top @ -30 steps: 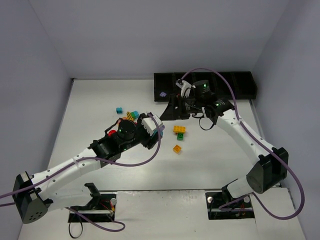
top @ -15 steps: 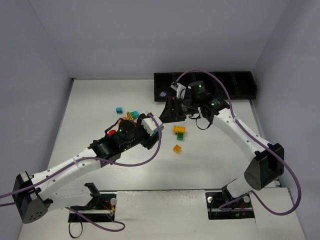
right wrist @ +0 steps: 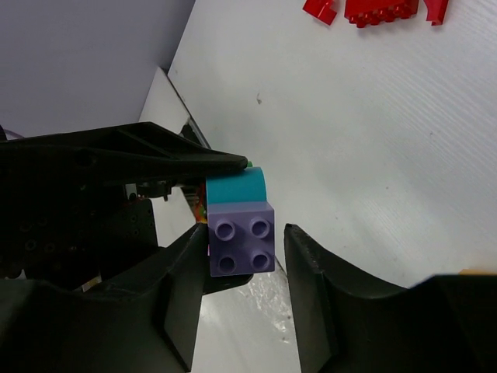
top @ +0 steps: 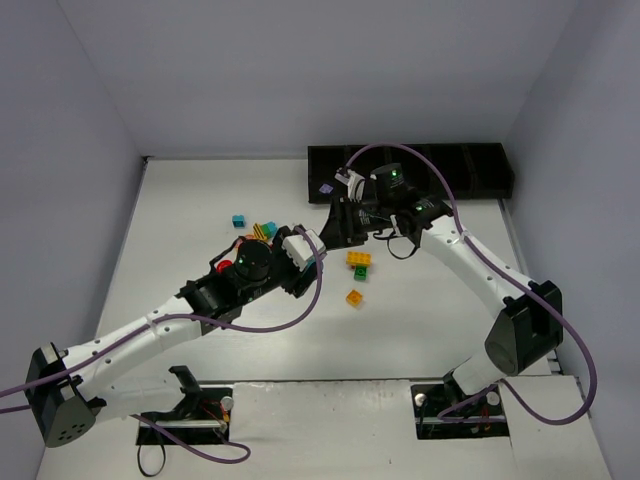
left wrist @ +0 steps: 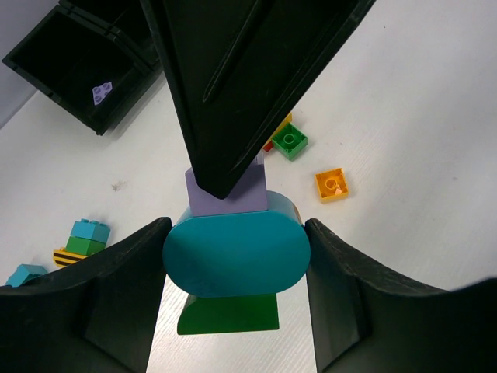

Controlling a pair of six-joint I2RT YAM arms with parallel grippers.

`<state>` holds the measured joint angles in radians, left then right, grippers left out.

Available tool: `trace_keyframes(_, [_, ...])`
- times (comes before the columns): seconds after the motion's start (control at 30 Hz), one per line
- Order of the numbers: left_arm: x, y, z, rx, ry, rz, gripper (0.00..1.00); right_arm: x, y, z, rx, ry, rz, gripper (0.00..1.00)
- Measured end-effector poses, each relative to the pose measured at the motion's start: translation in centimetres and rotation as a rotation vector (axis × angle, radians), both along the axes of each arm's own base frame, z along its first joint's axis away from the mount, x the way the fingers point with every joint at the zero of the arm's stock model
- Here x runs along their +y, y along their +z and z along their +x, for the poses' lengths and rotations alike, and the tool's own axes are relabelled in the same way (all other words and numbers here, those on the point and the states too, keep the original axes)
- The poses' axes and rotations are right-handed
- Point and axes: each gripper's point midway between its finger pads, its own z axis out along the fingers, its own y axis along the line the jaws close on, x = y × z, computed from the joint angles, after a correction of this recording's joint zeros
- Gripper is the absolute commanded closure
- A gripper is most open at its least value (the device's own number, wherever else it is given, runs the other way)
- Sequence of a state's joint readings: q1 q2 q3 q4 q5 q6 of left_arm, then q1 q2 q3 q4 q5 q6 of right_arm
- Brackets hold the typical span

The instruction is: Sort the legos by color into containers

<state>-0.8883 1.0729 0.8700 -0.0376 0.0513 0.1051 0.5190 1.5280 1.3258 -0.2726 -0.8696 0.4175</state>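
Observation:
My left gripper [left wrist: 236, 264] is shut on a rounded teal lego [left wrist: 236, 256], with a lilac lego [left wrist: 227, 198] stuck on its top and a green one [left wrist: 229, 313] under it. The right gripper [right wrist: 242, 256] straddles that lilac lego [right wrist: 241, 238]. Its left finger [right wrist: 178, 287] touches the brick, and a gap shows at its right finger [right wrist: 311, 280], so it is open. From above, both grippers meet at mid-table, left [top: 312, 245] and right [top: 326, 230]. The black containers [top: 480, 150] run along the back, and one bin holds a lilac piece [top: 325, 188].
Loose legos lie around the held stack: a yellow-and-green pair [top: 358, 262], an orange one [top: 354, 297], a teal one [top: 238, 221], a mixed pile [top: 263, 232] and red pieces [right wrist: 380, 9]. Side walls close in the table.
The right arm has moved slightly left at the left gripper's stack. Its jaws have narrowed around the lilac lego. The left arm has not moved.

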Motion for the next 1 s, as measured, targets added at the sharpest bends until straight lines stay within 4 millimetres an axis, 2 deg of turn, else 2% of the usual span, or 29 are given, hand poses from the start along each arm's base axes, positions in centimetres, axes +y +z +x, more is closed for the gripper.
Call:
trace_keyframes(0.17, [0.0, 0.0, 0.0, 0.001, 0.001, 0.002, 0.86, 0.2, 0.2, -0.1, 0.001, 0.014, 0.014, 0.69])
trace_keyframes(0.3, [0.0, 0.0, 0.0, 0.0, 0.003, 0.001, 0.95, 0.2, 0.2, -0.2, 0.001, 0.022, 0.02, 0.99])
trace_keyframes(0.4, [0.0, -0.2, 0.1, 0.003, 0.004, 0.004, 1.0, 0.3, 0.1, -0.2, -0.002, 0.024, 0.02, 1.0])
trace_keyframes(0.73, [-0.1, -0.3, 0.0, -0.003, 0.006, -0.035, 1.0, -0.8, 0.2, 0.4, 0.005, 0.019, 0.032, 1.0])
trace_keyframes(0.87, [1.0, -1.7, -0.8, 0.034, 0.019, -0.016, 1.0, -3.7, 0.0, 3.5, -0.022, -0.082, 0.021, 1.0])
trace_keyframes(1.0, [1.5, -2.9, -1.1, 0.063, 0.029, -0.007, 1.0, -4.8, 0.0, 4.7, -0.038, -0.124, 0.01, 1.0])
